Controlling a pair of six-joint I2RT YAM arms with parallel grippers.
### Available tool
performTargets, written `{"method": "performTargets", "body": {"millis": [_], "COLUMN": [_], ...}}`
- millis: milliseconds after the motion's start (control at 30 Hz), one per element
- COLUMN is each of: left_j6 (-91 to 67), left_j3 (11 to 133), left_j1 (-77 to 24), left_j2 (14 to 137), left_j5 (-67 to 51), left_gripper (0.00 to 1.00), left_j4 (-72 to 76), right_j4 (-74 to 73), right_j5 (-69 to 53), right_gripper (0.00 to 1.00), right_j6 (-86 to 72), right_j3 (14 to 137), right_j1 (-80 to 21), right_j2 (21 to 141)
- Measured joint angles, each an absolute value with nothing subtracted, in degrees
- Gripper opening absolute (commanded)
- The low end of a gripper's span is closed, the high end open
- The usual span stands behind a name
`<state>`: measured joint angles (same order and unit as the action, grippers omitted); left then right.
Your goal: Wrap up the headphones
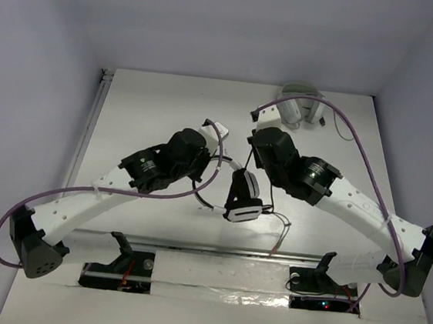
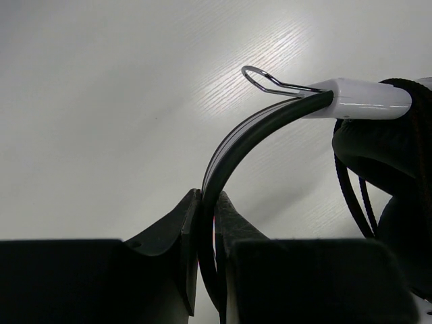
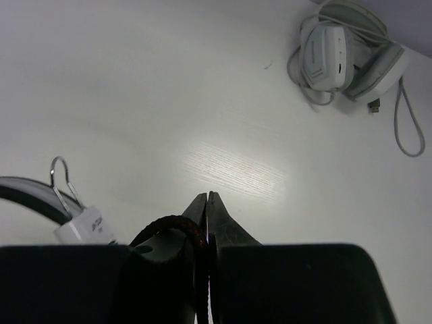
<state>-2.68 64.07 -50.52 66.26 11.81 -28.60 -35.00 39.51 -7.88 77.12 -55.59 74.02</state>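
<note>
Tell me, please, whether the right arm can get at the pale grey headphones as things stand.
Probably not yet: the right arm has bare table between it and the pale grey headphones, but the black cable is draped against its jaws, which it must clear first.

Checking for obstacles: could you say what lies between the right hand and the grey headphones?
Only bare table between right hand and grey headphones, per the right wrist view.

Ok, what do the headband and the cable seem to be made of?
Headband: probably thin glossy black plastic or coated metal; a bright sheen line runs along its curve. Cable: seems fabric-braided, dark with a reddish woven texture.
</note>
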Motion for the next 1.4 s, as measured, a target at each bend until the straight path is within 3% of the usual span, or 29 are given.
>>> {"method": "performTargets", "body": {"millis": [400, 667, 1000, 1167, 1267, 1300, 1400], "left_j6": [-2.37, -2.24, -3.46, -5.82, -7.01, -7.31, -7.64], "left_j3": [66.00, 71.40, 82.24, 93.78, 98.13, 99.22, 102.65], "left_j1": [-50.09, -47.16, -43.59, -43.05, -43.03, -43.00, -42.61], "left_j2": [62.11, 60.90, 61.91, 64.90, 66.35, 66.81, 68.84], "left_j5": [3.84, -5.56, -12.78, -15.42, -16.64, -16.82, -16.97], "left_gripper": [0.00, 0.00, 0.00, 0.00, 0.00, 0.00, 0.00], "left_j4": [-27.83, -26.79, -27.83, -26.96, -26.48, -26.72, -28.53], "right_j4": [-27.57, -10.83, 15.18, 22.26, 24.82, 25.30, 26.48], "right_j5": [34.33, 16.12, -8.64, -11.99, -12.93, -13.15, -13.76], "right_gripper": [0.21, 0.27, 0.38, 0.36, 0.26, 0.14, 0.13], "right_j6": [-9.93, -16.12, -22.24, -23.62, -24.67, -25.12, -25.85], "right_j3": [68.71, 53.71, 43.03, 43.03, 43.03, 43.07, 43.29], "right_j1": [-48.34, -37.78, -32.58, -32.58, -32.58, -32.58, -32.58], "right_j2": [73.28, 65.58, 69.23, 75.24, 78.74, 79.59, 81.03]}}
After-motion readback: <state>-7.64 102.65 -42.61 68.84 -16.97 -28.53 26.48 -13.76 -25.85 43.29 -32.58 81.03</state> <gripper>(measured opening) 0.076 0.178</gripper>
